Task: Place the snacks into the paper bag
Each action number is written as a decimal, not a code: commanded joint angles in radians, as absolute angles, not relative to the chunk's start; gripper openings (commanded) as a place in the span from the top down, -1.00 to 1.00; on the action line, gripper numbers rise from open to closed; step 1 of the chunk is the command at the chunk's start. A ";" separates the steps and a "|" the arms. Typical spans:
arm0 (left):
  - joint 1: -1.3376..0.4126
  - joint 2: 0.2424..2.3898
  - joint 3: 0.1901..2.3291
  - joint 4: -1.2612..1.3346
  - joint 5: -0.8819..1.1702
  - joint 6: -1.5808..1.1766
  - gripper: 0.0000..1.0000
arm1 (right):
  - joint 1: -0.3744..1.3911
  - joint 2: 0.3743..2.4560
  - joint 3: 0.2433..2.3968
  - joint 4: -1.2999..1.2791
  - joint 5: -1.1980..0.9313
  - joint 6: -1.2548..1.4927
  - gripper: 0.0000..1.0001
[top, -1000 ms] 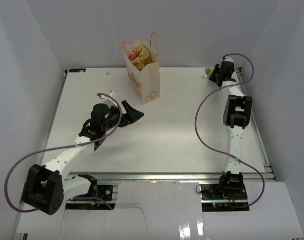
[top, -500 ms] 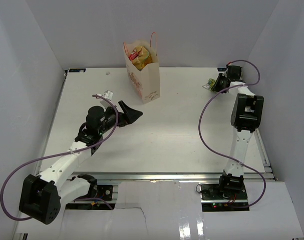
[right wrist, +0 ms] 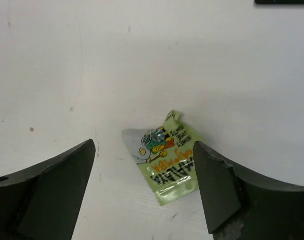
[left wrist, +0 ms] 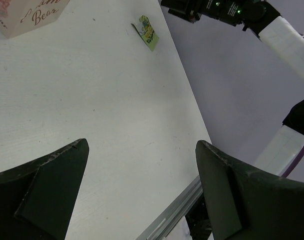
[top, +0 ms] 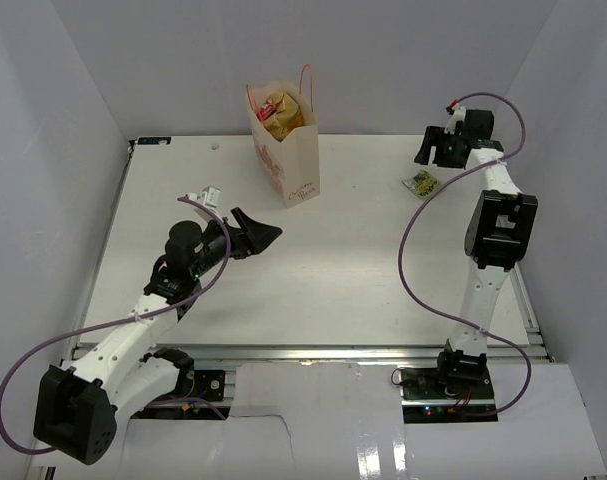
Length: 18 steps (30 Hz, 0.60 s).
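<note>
Right, the step in hand, as I judge it, is picking up the only loose snack I can see, the green packet point(right wrist: 167, 162), with the right gripper point(top: 433, 150), whose jaws stand wide apart and hold nothing. In the top view the packet lies flat on the table point(top: 343, 270) at about 2 o'clock from the table's middle, near the gripper at its 7 o'clock; the gripper hangs above without touching it. Through the right wrist camera the packet sits between the two fingers but off toward the right-hand one, a little right of the middle of the gap. I would shift that way to centre it, then come straight down. It is thin and flat, so I expect the fingertips must reach the table before closing, and closing slowly should keep it from skating away. Its long axis runs roughly 11 to 5 o'clock, so turning the wrist to pinch across the short width looks safer. The packet is light green with a cartoon figure, orange lettering, a silvery corner at 10 o'clock and a small curled tab at 12. The paper bag point(top: 293, 165) stands upright at about 12 o'clock of the table, well apart from the packet, with other snacks point(top: 278, 108) showing at its mouth. The left gripper point(top: 257, 228), also wide and empty, hovers near the bag at its 7 o'clock.
</note>
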<state>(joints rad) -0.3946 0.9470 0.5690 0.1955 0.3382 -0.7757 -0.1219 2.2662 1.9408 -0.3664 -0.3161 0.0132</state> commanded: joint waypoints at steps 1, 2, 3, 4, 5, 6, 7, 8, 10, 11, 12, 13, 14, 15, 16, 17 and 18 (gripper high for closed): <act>-0.394 0.904 0.554 0.210 0.347 -0.775 -0.96 | -0.112 2.279 2.046 -0.368 -0.292 -0.094 -0.72; -0.394 0.899 0.552 0.210 0.345 -0.776 -0.96 | -0.109 2.301 2.057 -0.358 -0.257 -0.094 -0.83; -0.394 0.893 0.551 0.209 0.344 -0.778 -0.96 | -0.104 2.310 2.059 -0.353 -0.230 -0.091 -0.93; -0.394 0.890 0.546 0.209 0.344 -0.778 -0.96 | -0.103 2.319 2.059 -0.350 -0.212 -0.080 -0.96; -0.394 0.882 0.543 0.209 0.342 -0.782 -0.96 | -0.097 2.336 2.063 -0.347 -0.181 -0.074 -0.96; -0.393 0.879 0.538 0.209 0.342 -0.785 -0.96 | -0.094 2.342 2.063 -0.344 -0.167 -0.066 -0.96; -0.394 0.879 0.538 0.209 0.341 -0.787 -0.96 | -0.091 2.348 2.065 -0.339 -0.149 -0.058 -0.96; -0.394 0.877 0.535 0.209 0.341 -0.791 -0.96 | -0.089 2.365 2.072 -0.331 -0.140 -0.051 -0.95; -0.394 0.882 0.532 0.209 0.342 -0.796 -0.96 | -0.086 2.384 2.083 -0.327 -0.123 -0.034 -0.93; -0.394 0.885 0.532 0.209 0.342 -0.796 -0.96 | -0.084 2.397 2.088 -0.324 -0.117 -0.031 -0.94; -0.394 0.888 0.532 0.210 0.344 -0.798 -0.96 | -0.083 2.404 2.094 -0.319 -0.114 -0.028 -0.94; -0.394 0.890 0.532 0.210 0.344 -0.799 -0.96 | -0.078 2.411 2.097 -0.319 -0.109 -0.025 -0.94; -0.394 0.893 0.534 0.210 0.342 -0.799 -0.96 | -0.077 2.419 2.098 -0.319 -0.106 -0.025 -0.95; -0.394 0.899 0.534 0.210 0.344 -0.799 -0.96 | -0.072 2.422 2.091 -0.316 -0.103 -0.025 -0.96; -0.394 0.903 0.535 0.210 0.344 -0.799 -0.96 | -0.069 2.425 2.086 -0.316 -0.089 -0.025 -0.96; -0.394 0.907 0.538 0.212 0.345 -0.798 -0.96 | -0.068 2.430 2.082 -0.316 -0.083 -0.018 -0.98; -0.394 0.913 0.538 0.212 0.347 -0.799 -0.96 | -0.066 2.431 2.065 -0.314 -0.075 -0.015 -0.99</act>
<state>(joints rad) -0.3946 0.9062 0.5449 0.1955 0.3378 -0.7948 -0.0746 2.4542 2.0529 -0.3412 -0.1123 -0.0315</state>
